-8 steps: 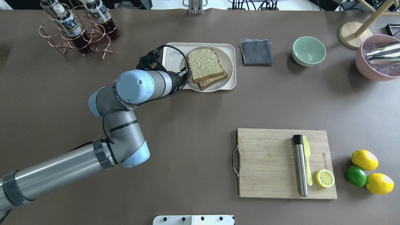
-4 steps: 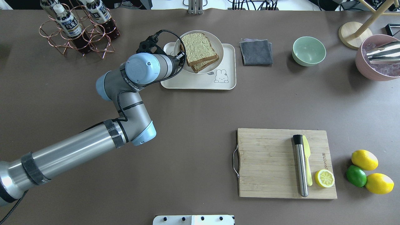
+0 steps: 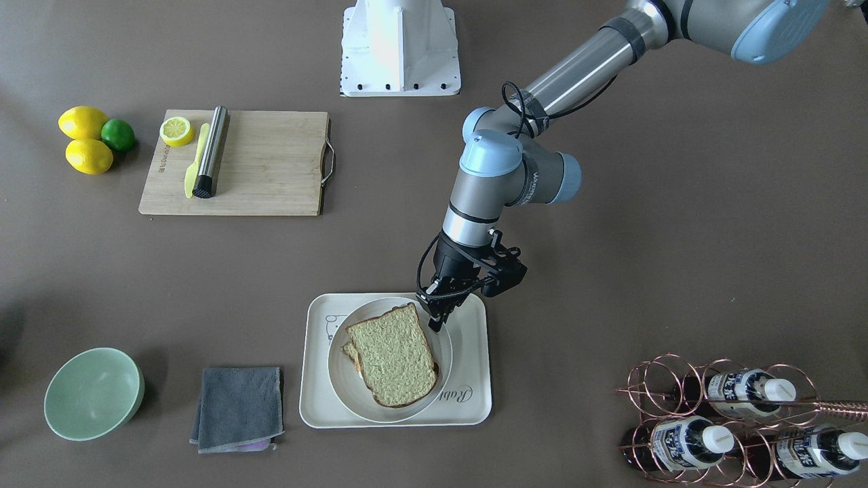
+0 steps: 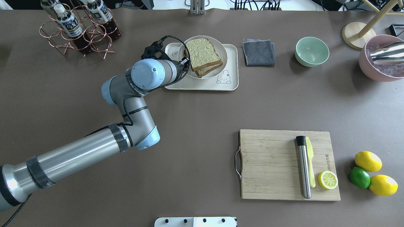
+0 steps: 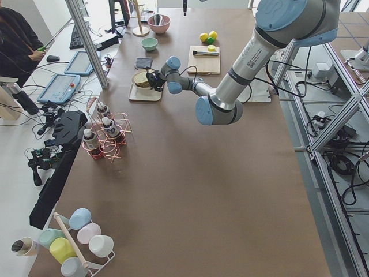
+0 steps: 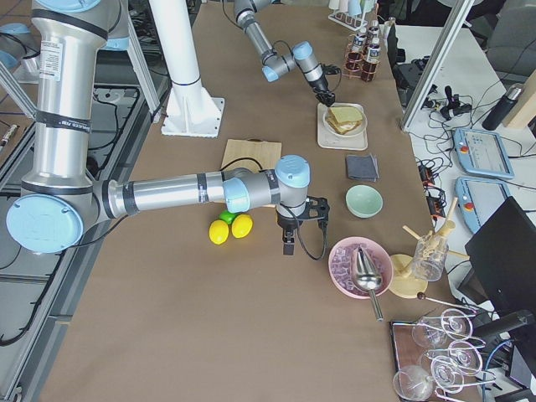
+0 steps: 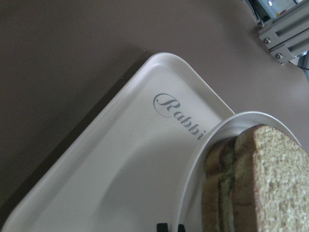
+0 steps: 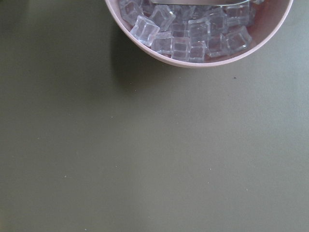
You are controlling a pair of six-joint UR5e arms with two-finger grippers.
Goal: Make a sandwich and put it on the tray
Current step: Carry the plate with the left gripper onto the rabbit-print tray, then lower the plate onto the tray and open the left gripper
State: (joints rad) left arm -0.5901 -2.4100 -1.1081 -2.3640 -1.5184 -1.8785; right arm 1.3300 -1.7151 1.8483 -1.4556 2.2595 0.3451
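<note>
The sandwich (image 4: pixel 202 53), two brown-crusted bread slices, lies on a round white plate (image 4: pixel 223 58). The plate sits over the far part of the cream tray (image 4: pixel 202 85), past its far edge. My left gripper (image 4: pixel 184 61) is shut on the plate's left rim. From the front, the same gripper (image 3: pixel 437 317) pinches the rim beside the sandwich (image 3: pixel 397 356). The left wrist view shows the tray (image 7: pixel 120 159) with its script, the plate rim and the bread (image 7: pixel 270 183). The right gripper (image 6: pixel 287 243) hangs near the pink bowl; I cannot tell its state.
A wooden cutting board (image 4: pixel 271 164) holds a metal muddler, a yellow knife and a lemon half. Two lemons and a lime (image 4: pixel 359 177) lie to its right. Along the back are a grey cloth (image 4: pixel 258 52), a green bowl (image 4: pixel 311 51), a pink ice bowl (image 4: pixel 382 60) and a bottle rack (image 4: pixel 79 28).
My left gripper carried the plate with the sandwich from the tray's right part toward the far left, then slightly back. The rabbit drawing on the tray is now uncovered.
</note>
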